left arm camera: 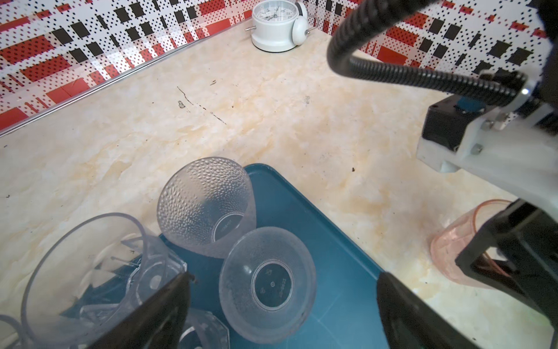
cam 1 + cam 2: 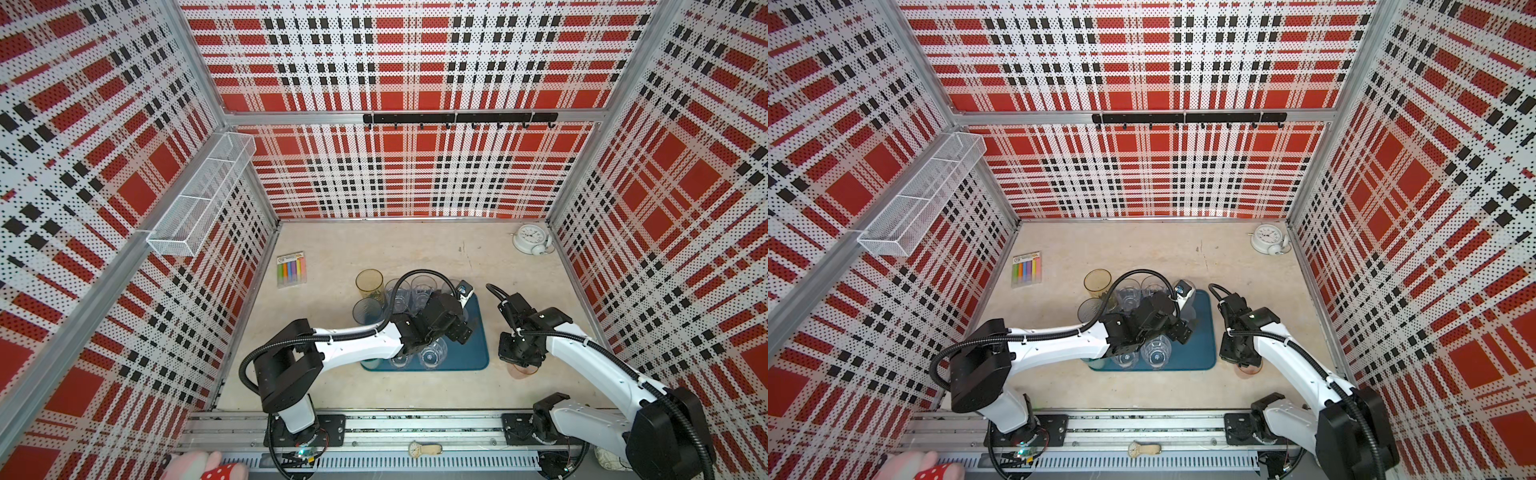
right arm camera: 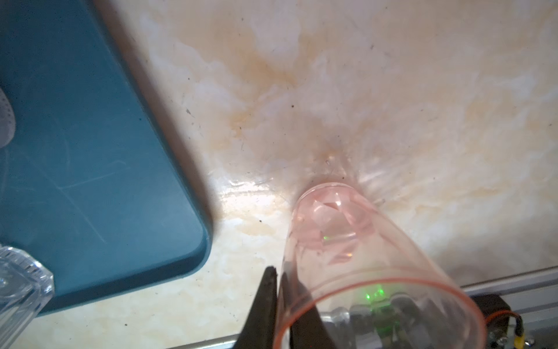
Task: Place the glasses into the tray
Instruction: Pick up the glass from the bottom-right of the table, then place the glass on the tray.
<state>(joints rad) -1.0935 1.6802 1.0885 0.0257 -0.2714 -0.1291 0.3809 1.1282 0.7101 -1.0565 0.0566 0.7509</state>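
Observation:
The dark teal tray [image 2: 478, 345] [image 2: 1200, 340] lies mid-table with several clear and frosted glasses [image 2: 422, 291] on it. An amber glass [image 2: 369, 282] and a blue-grey glass [image 2: 367, 311] stand by its far left corner. My left gripper [image 2: 462, 330] [image 1: 285, 276] hangs open above the tray, over a frosted glass [image 1: 265, 284] beside a dimpled one [image 1: 205, 205]. Right of the tray, my right gripper [image 2: 521, 361] [image 3: 277, 272] is shut on the wall of a pink glass [image 2: 524, 370] [image 3: 347, 256], one finger inside and one outside. The pink glass stands on the table.
A white alarm clock [image 2: 532, 241] [image 1: 277, 24] sits in the far right corner. A pack of coloured sticks [image 2: 291, 269] lies far left. A white wire basket [image 2: 199, 195] hangs on the left wall. The front rail [image 2: 415, 428] runs close by the near side of the pink glass.

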